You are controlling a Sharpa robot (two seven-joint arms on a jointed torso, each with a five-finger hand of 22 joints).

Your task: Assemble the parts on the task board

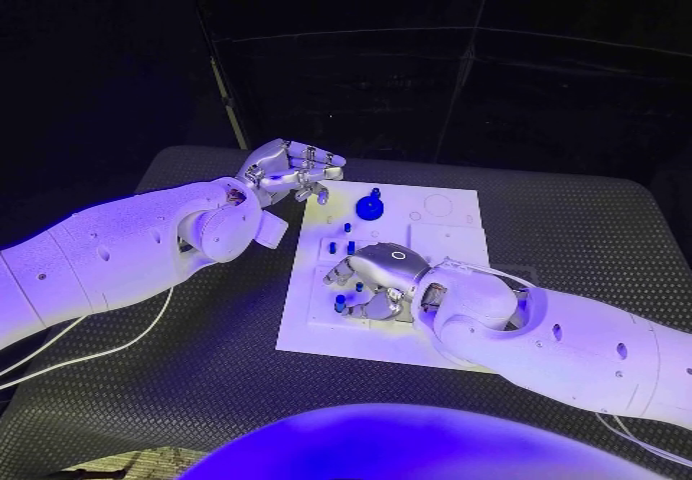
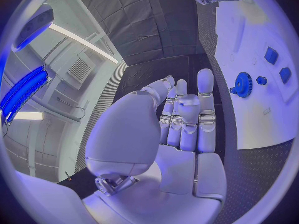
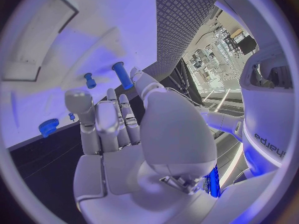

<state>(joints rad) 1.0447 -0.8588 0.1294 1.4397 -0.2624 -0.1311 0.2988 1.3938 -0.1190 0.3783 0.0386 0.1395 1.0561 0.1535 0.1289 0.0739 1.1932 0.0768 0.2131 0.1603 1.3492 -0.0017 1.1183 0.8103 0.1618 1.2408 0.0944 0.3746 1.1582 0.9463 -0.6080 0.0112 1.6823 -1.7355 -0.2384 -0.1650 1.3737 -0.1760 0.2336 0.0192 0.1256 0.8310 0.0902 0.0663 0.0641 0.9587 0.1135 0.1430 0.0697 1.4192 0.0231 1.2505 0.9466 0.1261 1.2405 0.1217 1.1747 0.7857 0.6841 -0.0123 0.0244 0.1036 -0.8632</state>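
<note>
Hands empty: left hand curled beside the task board, right hand loosely spread over blue parts.

Black table, white cables.

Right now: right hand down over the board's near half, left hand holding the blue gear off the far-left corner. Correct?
Not quite. The left hand holds nothing; the left wrist view shows its fingers bare. The blue gear sits on the task board, apart from that hand. The right hand is over the board's near half, as you said.
</note>
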